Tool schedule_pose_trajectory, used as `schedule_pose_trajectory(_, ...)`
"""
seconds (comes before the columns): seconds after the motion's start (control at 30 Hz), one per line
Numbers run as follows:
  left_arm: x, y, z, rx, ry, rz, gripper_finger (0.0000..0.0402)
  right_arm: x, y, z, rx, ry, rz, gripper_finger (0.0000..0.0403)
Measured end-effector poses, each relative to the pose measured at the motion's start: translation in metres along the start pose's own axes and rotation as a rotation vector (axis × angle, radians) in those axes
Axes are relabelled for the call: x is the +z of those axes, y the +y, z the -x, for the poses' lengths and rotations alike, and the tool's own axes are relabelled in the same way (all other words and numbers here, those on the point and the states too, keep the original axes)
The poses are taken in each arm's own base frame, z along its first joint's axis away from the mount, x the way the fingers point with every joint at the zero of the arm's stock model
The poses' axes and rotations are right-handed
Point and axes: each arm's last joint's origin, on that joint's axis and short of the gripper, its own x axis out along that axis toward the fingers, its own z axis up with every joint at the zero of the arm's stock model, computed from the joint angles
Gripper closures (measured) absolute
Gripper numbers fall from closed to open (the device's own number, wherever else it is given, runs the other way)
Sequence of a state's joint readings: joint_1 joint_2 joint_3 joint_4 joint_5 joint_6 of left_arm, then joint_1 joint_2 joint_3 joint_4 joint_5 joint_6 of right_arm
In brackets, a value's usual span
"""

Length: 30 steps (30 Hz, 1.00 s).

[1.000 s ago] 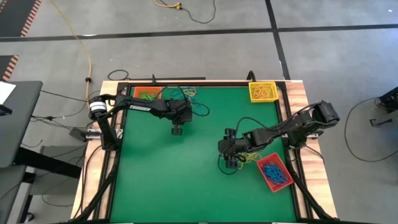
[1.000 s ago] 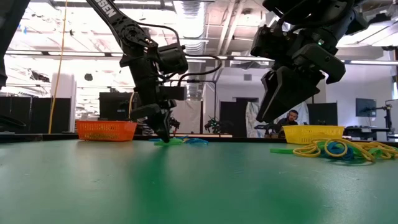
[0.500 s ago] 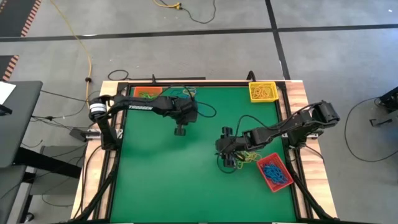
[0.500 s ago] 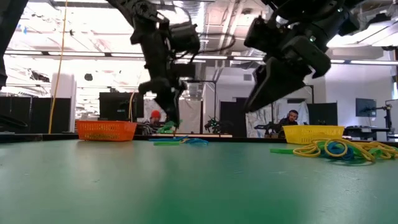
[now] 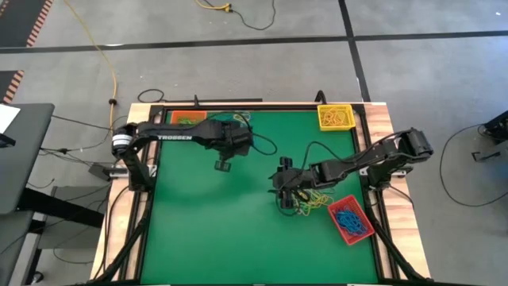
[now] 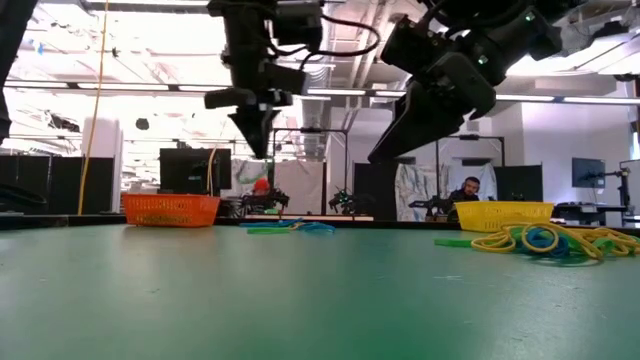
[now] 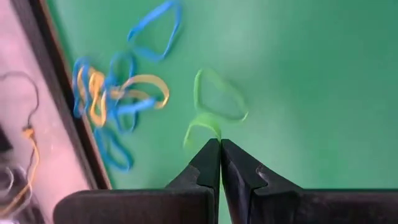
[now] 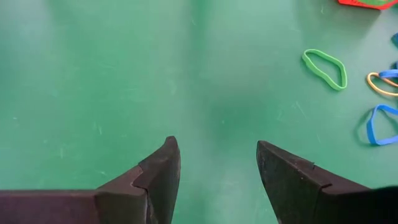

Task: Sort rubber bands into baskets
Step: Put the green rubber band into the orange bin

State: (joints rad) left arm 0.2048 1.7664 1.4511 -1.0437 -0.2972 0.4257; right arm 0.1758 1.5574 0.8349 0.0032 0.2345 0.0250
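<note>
Lifted off the mat since a second ago, our left gripper point(image 7: 220, 144) pinches shut on a limp, featherweight thin green elastic rubber band point(image 7: 200, 126) at upper centre of the high view, best taken by one strand, while our right gripper point(image 8: 217, 162) gapes empty over the mat.

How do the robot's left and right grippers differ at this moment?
The left gripper is shut, pinching a green rubber band; the right gripper is open and empty. The left hangs near the orange basket; the right hangs over the middle of the mat. Both are raised off the table.
</note>
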Motion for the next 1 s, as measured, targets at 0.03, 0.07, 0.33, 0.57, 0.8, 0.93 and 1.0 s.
schedule_pose_trajectory(0.03,-0.005,0.003,0.001,0.003,0.01,0.015,0.0401,0.0,0.0,0.0,0.001,0.0,0.001,0.0164)
schedule_pose_trajectory(0.07,-0.011,0.005,0.002,0.001,0.02,0.033,0.0401,0.0,0.001,0.0,0.003,-0.001,0.002,0.0164)
schedule_pose_trajectory(0.33,-0.067,0.037,0.022,0.076,-0.055,0.261,0.0401,0.0,0.002,0.001,0.006,-0.002,0.004,0.0164)
schedule_pose_trajectory(0.57,-0.123,0.058,0.019,0.13,-0.089,0.503,0.0401,0.001,0.002,0.001,0.006,-0.008,0.002,0.0164)
schedule_pose_trajectory(0.8,-0.171,0.07,-0.014,0.129,-0.033,0.693,0.0401,0.001,0.002,0.001,0.007,-0.011,-0.009,0.0164)
schedule_pose_trajectory(0.93,-0.189,0.077,-0.029,0.111,-0.072,0.781,0.0401,0.001,0.002,0.001,0.007,-0.011,-0.024,0.0164)
schedule_pose_trajectory(1.0,-0.196,0.081,-0.032,0.126,-0.07,0.817,0.0401,0.001,0.002,0.001,0.007,-0.01,-0.029,0.0164)
